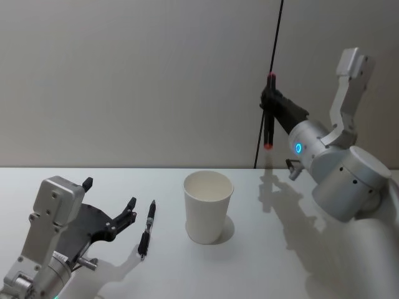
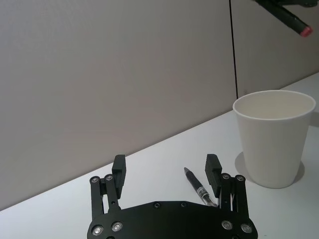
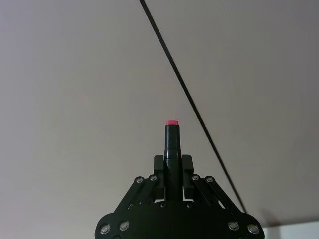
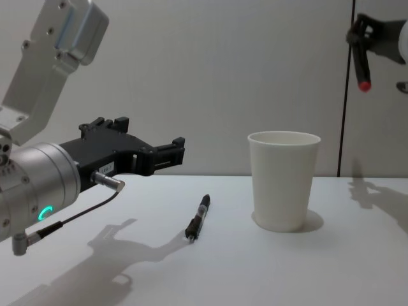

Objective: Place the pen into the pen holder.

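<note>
The pen holder is a white paper cup (image 1: 207, 208) (image 4: 283, 178) (image 2: 273, 137) standing upright on the white table (image 1: 312, 261). A black pen (image 1: 147, 228) (image 4: 198, 218) (image 2: 198, 188) lies flat on the table to its left. My left gripper (image 1: 109, 194) (image 2: 166, 162) (image 4: 153, 137) hovers open just left of that pen, holding nothing. High up and behind the cup to the right, my right gripper (image 1: 269, 99) (image 3: 172, 162) (image 4: 363, 32) is shut on a second black pen with red ends (image 1: 269, 121) (image 3: 172, 144) (image 4: 362, 64), which hangs roughly upright.
A plain grey wall runs behind the table, with a thin dark vertical seam (image 1: 268, 93) right of the cup. There is bare table in front of the cup and to its right.
</note>
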Tool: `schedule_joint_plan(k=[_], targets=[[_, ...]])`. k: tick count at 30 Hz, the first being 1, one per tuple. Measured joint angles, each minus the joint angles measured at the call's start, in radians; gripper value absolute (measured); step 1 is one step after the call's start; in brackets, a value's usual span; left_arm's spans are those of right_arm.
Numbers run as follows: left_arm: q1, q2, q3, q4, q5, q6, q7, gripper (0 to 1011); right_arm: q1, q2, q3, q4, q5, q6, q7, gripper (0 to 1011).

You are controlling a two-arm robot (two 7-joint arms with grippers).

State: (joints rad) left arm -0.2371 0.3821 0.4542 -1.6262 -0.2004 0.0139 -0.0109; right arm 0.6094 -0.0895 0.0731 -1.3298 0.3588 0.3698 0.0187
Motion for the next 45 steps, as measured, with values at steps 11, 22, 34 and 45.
schedule_joint_plan(k=[11,22,34,45], targets=[[0.0,0.0,0.0,0.0,0.0,0.0,0.0,1002,-0.002,-0.051,0.032,-0.05,0.1,0.015,0.033,207],[0.0,0.0,0.0,0.0,0.0,0.0,0.0,1002,0.002,-0.056,0.023,-0.092,0.173,0.117,0.075,207],[0.0,0.0,0.0,0.0,0.0,0.0,0.0,1002,0.047,0.013,-0.043,-0.07,0.168,0.161,0.143,207],[0.0,0.0,0.0,0.0,0.0,0.0,0.0,1002,0.071,0.1,-0.129,-0.037,0.141,0.162,0.27,207]])
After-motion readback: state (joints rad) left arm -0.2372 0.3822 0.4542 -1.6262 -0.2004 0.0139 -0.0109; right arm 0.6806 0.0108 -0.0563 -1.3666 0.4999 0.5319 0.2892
